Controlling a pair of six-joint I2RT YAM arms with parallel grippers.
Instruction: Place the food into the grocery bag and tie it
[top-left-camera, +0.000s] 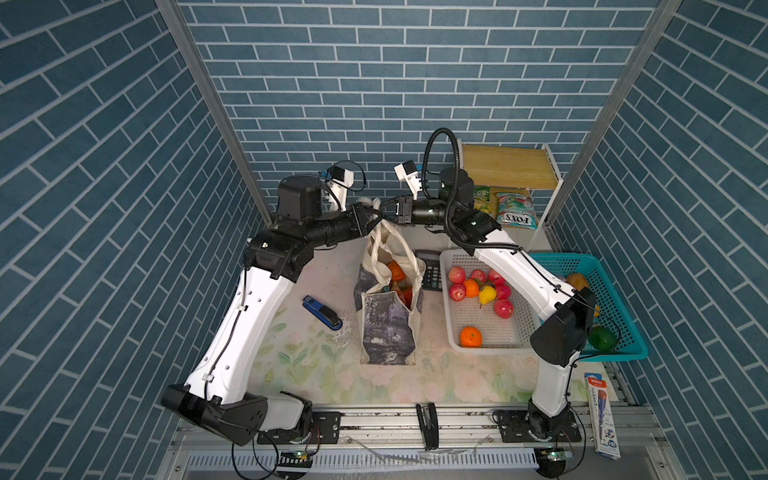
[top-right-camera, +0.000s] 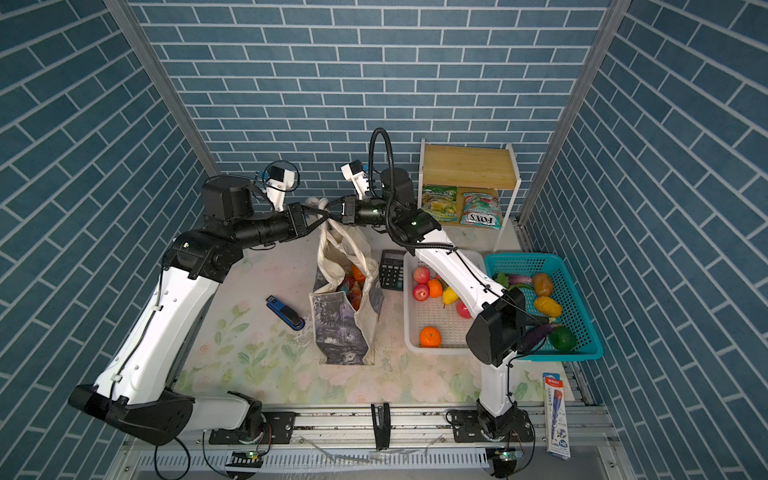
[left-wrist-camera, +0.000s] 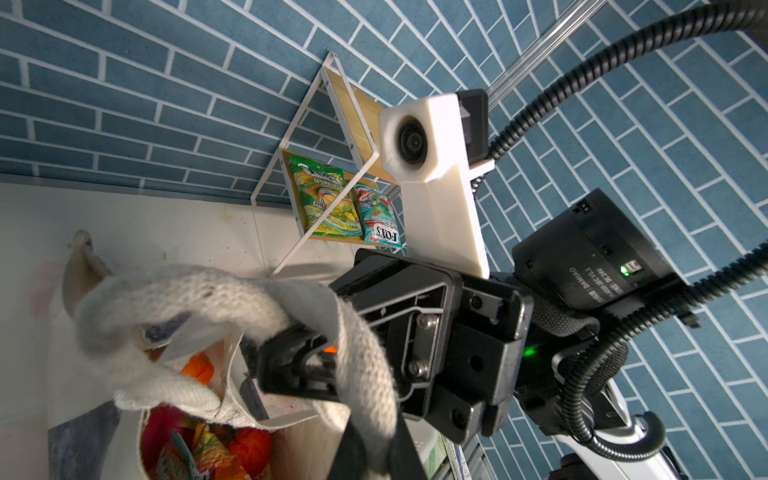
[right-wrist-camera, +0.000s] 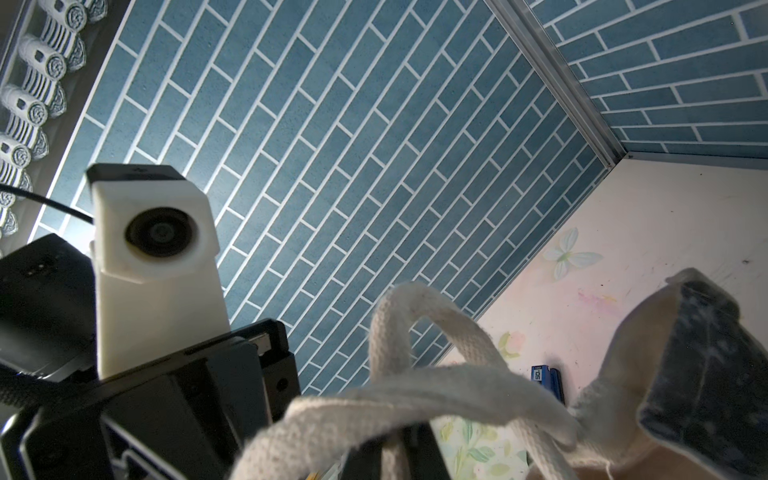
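Observation:
The cream grocery bag (top-left-camera: 388, 328) (top-right-camera: 338, 328) stands upright mid-table with its mouth open. Orange and red food (top-left-camera: 397, 270) (left-wrist-camera: 245, 449) and candy packets lie inside it. Its long handles (top-left-camera: 370, 203) (right-wrist-camera: 436, 390) are pulled up and back, crossing over each other in a loop. My left gripper (top-left-camera: 376, 216) (left-wrist-camera: 376, 453) is shut on one handle strap. Tip to tip with it, my right gripper (top-left-camera: 390, 212) (right-wrist-camera: 390, 457) is shut on the other strap. More food (top-left-camera: 478, 286) lies in a white basket (top-left-camera: 444, 316), and two candy packets (top-left-camera: 515, 210) stand on a shelf.
A black calculator (top-left-camera: 430, 272) lies between the bag and the white basket. A blue stapler (top-left-camera: 322, 311) lies left of the bag. A teal basket (top-left-camera: 623, 299) with vegetables sits far right under my right elbow. The wooden shelf (top-left-camera: 509, 166) stands at the back right.

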